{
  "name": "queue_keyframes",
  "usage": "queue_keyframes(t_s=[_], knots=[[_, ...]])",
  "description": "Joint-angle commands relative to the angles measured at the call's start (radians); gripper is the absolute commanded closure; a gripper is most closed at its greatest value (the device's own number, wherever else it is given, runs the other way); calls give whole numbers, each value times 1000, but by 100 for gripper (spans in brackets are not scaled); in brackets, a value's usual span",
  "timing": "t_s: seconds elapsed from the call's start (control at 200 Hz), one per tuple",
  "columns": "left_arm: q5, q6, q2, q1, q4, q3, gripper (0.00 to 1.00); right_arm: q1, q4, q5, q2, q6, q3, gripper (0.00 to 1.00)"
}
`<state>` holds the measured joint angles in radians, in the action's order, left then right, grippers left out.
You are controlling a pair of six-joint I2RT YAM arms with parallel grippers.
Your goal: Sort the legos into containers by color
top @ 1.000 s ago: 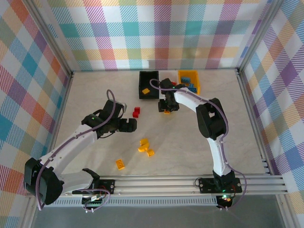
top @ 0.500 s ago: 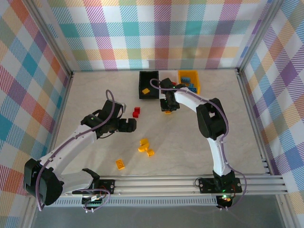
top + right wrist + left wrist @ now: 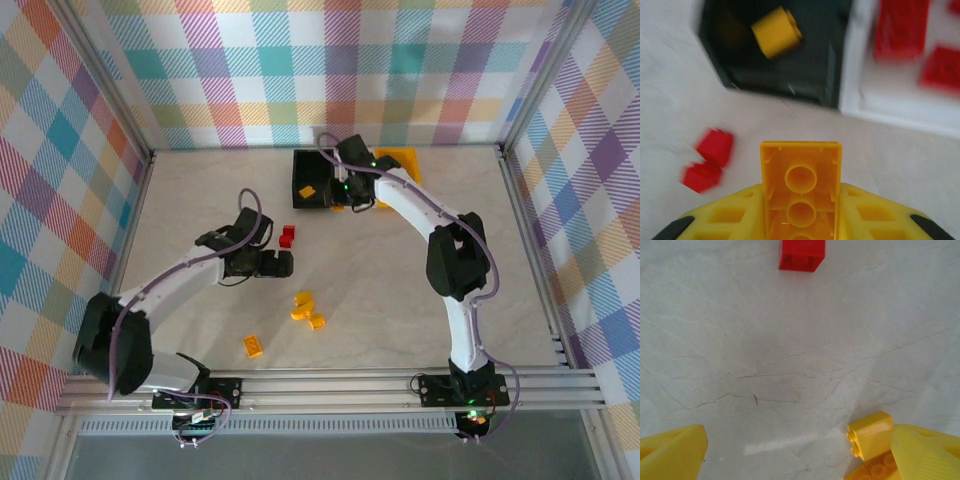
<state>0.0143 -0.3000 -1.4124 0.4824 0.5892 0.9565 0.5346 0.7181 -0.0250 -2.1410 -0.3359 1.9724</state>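
Right tool (image 3: 801, 222) clamps a yellow-orange lego (image 3: 801, 170), black bin (image 3: 815, 70) just ahead. Left tool (image 3: 800, 452) stands wide open above the tabletop (image 3: 790, 350), red lego (image 3: 801, 255) ahead of it.

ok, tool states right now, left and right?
Left tool: open, empty.
Right tool: closed on a yellow brick.

The containers (image 3: 297, 175) sit at the far edge of the tabletop (image 3: 200, 200), one lego (image 3: 307, 190) in the leftmost; other legos (image 3: 303, 305) lie scattered nearer, left of centre.
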Motion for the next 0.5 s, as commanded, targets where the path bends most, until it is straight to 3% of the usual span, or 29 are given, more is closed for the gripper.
queue_keyframes(t_s=[0.0, 0.255, 0.495], knots=[[27, -13, -61, -10, -55, 49, 7, 7, 31, -55, -109, 4, 174, 66], [0, 9, -174, -14, -65, 114, 11, -9, 51, -81, -382, 6, 584, 65], [-17, 47, -310, -44, -101, 193, 18, -31, -71, -150, -418, -21, 614, 46]])
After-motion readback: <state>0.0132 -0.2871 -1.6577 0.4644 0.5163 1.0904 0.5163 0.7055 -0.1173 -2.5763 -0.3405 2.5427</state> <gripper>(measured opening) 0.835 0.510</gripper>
